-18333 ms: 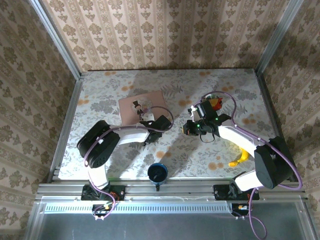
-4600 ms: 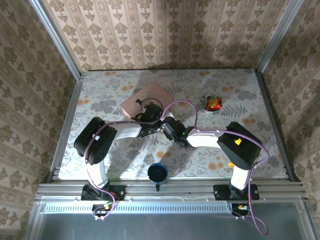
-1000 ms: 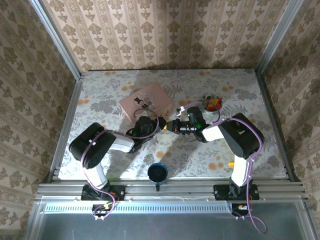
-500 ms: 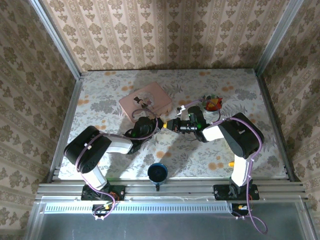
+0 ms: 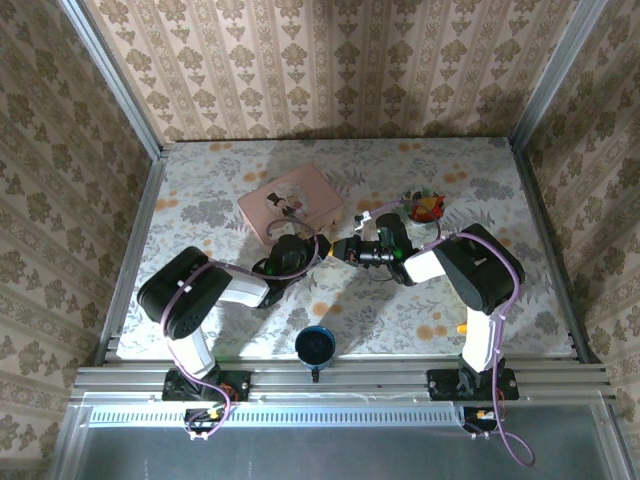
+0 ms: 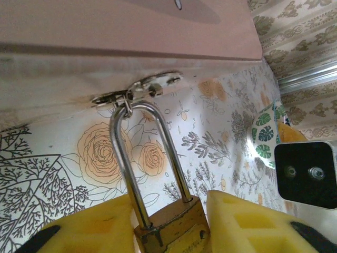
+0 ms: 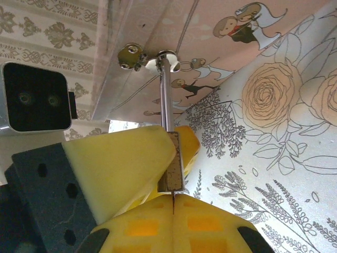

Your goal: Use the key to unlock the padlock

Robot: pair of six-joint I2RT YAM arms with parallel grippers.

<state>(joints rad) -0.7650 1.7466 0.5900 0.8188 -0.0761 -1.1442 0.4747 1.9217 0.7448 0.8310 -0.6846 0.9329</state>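
Observation:
The small brass padlock [image 6: 174, 230] hangs by its long silver shackle [image 6: 122, 158] from the metal hasp [image 6: 139, 90] on the pink box [image 5: 290, 203]. My left gripper [image 6: 169, 213] is shut on the padlock body, one yellow pad on each side. In the right wrist view the padlock [image 7: 174, 161] shows edge-on. My right gripper [image 7: 173, 206] sits just under it, pads pressed together on a thin dark key [image 7: 173, 197] whose tip meets the lock's underside. Both grippers meet at the box's front edge, left gripper [image 5: 312, 251], right gripper [image 5: 342, 250].
A dark blue cup [image 5: 316, 346] stands near the front edge. A leaf-patterned bowl [image 5: 425, 207] with red and orange contents sits at the back right. A yellow banana-shaped toy [image 5: 465, 327] lies beside the right arm's base. The right wrist camera [image 6: 308, 171] hangs close by.
Both grippers have stayed at the padlock. The left arm's elbow swung out to the left and came back, and the left jaws shifted slightly on the lock.

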